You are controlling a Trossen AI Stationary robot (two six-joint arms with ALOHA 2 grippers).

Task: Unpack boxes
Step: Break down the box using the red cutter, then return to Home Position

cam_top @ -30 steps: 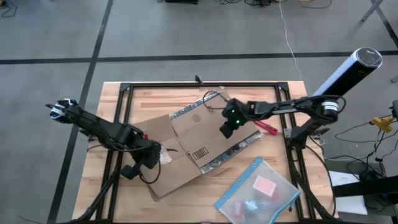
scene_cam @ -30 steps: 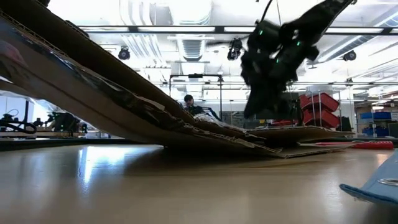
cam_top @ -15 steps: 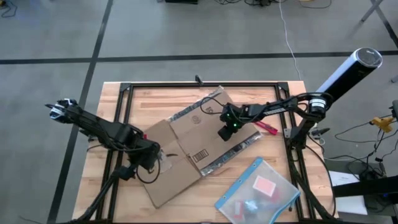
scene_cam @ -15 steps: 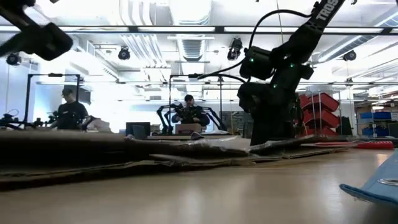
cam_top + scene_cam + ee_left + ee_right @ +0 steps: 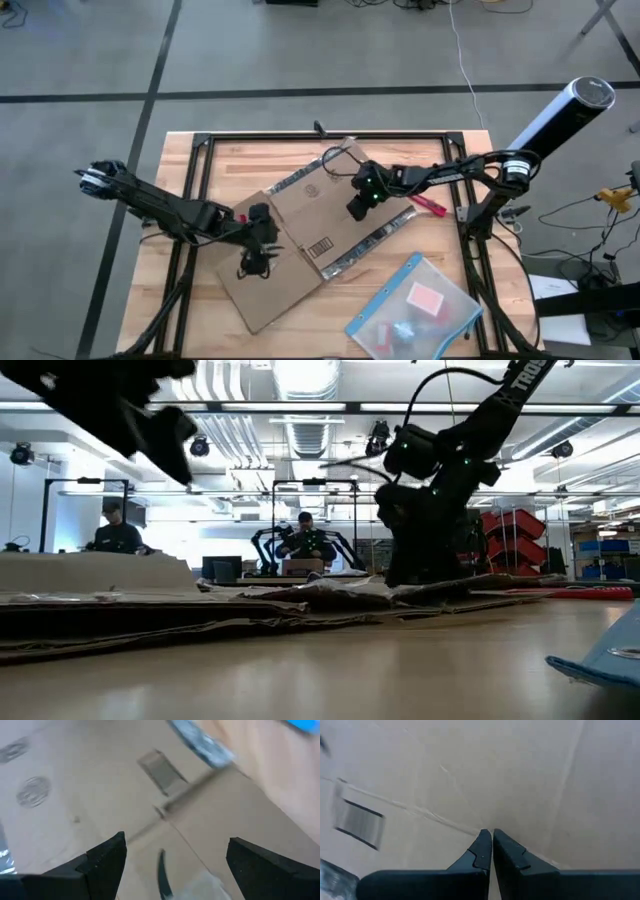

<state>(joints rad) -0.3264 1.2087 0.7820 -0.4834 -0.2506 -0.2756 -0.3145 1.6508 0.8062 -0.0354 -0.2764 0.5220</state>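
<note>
Clear blue-edged pouch [image 5: 415, 307], red tool [image 5: 427, 204]

Wooden worktop [image 5: 180, 300] carrying a flattened cardboard box [image 5: 300, 235] at centre, a small red tool [image 5: 428, 204] toward the right edge, and a clear blue-edged pouch [image 5: 415, 308] at the near right corner.
</note>
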